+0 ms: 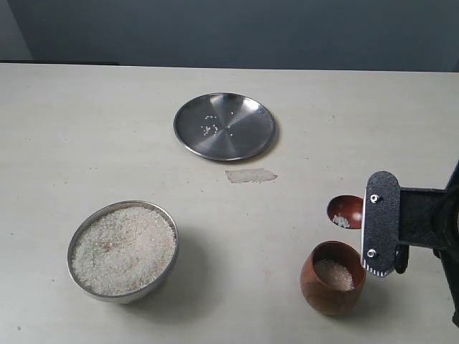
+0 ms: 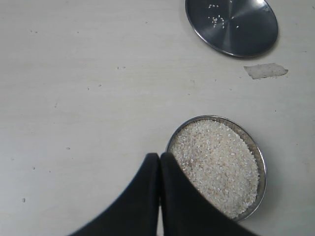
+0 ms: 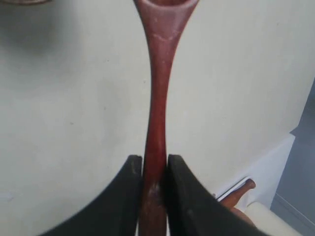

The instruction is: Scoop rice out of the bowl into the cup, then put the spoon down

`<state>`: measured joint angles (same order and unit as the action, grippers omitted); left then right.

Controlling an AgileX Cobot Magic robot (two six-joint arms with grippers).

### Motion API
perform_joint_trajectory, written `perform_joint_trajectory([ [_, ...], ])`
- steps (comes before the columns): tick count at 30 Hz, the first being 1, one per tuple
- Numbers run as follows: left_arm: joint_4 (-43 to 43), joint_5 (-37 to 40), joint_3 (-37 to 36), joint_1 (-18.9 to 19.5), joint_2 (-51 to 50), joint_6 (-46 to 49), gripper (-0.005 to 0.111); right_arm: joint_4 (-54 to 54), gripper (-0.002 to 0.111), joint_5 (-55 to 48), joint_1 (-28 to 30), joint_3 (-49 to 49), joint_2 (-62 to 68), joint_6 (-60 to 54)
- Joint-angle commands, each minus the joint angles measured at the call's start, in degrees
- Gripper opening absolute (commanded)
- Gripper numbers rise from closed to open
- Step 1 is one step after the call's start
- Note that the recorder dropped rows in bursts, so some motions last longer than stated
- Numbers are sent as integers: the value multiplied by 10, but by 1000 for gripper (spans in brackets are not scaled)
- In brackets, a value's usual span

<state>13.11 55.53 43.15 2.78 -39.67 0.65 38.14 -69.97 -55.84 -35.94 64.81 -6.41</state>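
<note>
The right claw is seen closed on the spoon. Its two dark fingers are pressed against either side of the long thin handle, and the handle runs straight out from between them. In the exterior view the spoon is held off the desk at the right side of the scene. Its small oval bowl is turned upward, with a few white grains lying in it. The spoon's bowl is placed just beside the rim of the cup, on the cup's far side, and whether the two touch cannot be told.

The cup is stood upright near the right front of the desk, and a pale layer of grains is seen inside it.

The bowl is set at the left front of the desk, well apart from the cup. It is filled nearly to the rim with rice.

The left claw is shown with its fingers pressed together, and nothing is held between them. It is poised high above the desk, out of the exterior view.

A flat steel plate is laid farther back, near the middle, with a few stray grains scattered on it. A small pale scrap is seen lying on the desk just in front of the plate.
</note>
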Motion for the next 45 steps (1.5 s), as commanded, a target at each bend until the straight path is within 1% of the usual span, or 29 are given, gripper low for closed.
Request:
perform_joint_trajectory([
  [1,-3,-2,3,1,0,-1,0,-8,-1,0,-2,2,1,6],
  [8,-3,-2,3,1,0,-1,0,-10,-1,0,-2,2,1,6],
  [13,-3,-2,3,1,0,-1,0,-52,-1,0,-2,2,1,-15],
  [21,-3,-2,3,1,0,-1,0,-86,-1,0,-2,2,1,-27],
  [36,-3,-2,3,1,0,-1,0,-85,-1,0,-2,2,-1,-26],
  [45,-3,-2,3,1,0,-1,0,-79,-1,2,-2,60,-84,-22],
])
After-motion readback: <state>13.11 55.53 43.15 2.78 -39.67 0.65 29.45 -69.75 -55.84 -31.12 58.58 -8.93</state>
